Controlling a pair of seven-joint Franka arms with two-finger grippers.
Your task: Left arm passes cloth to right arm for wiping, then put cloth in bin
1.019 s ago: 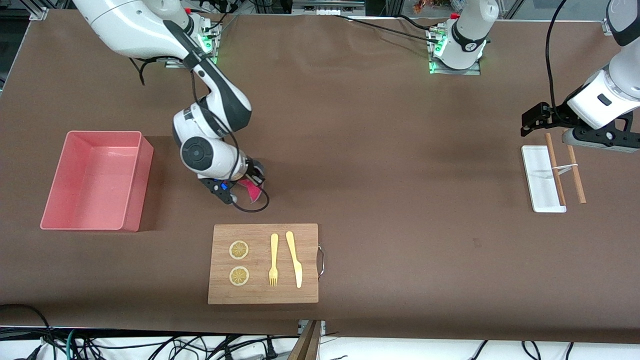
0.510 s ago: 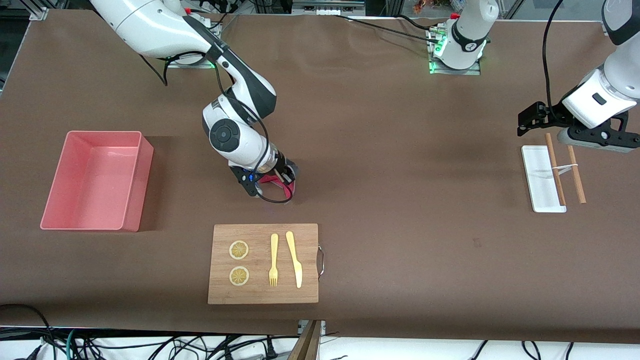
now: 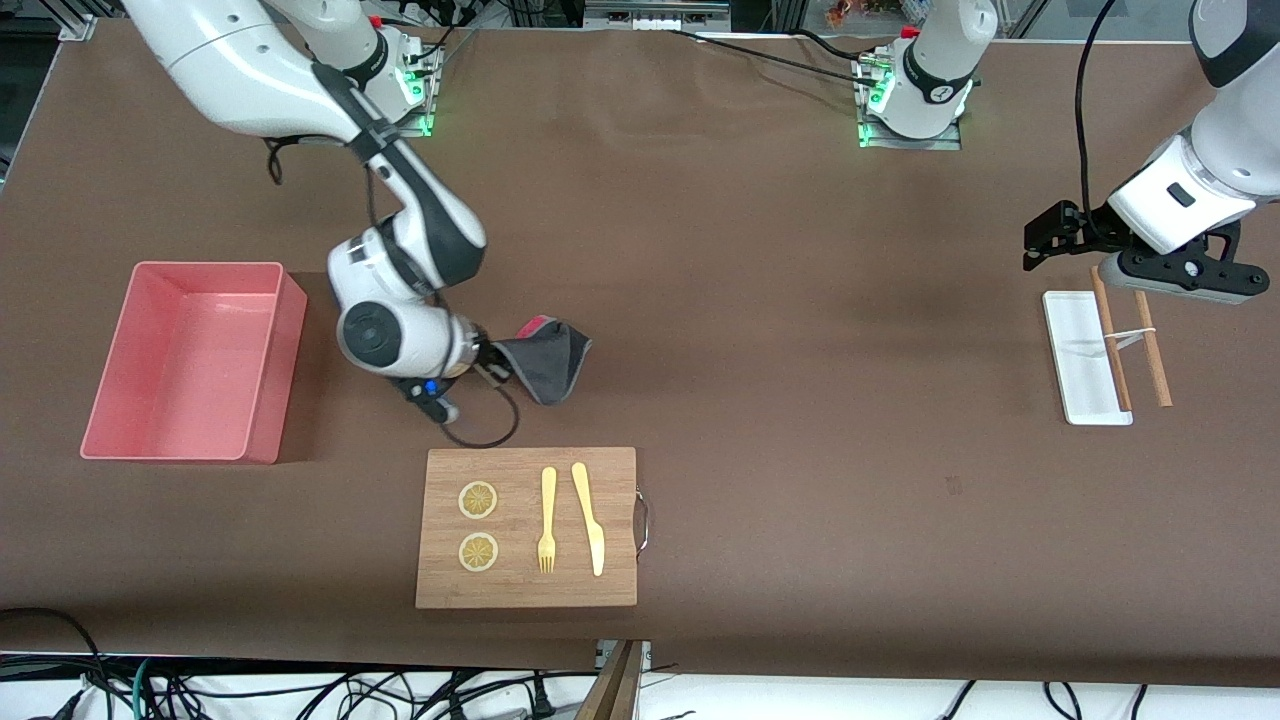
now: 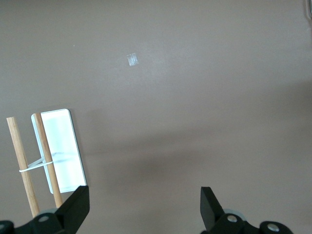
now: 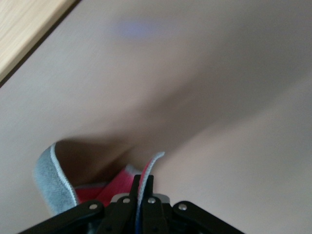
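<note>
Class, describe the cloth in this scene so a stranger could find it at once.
Start at the wooden board near the front camera; just farther from the camera than it, the right gripper is shut on the cloth, trailing on the brown table. It is the only soft, crumpled thing: dark grey with a red-pink underside.
</note>
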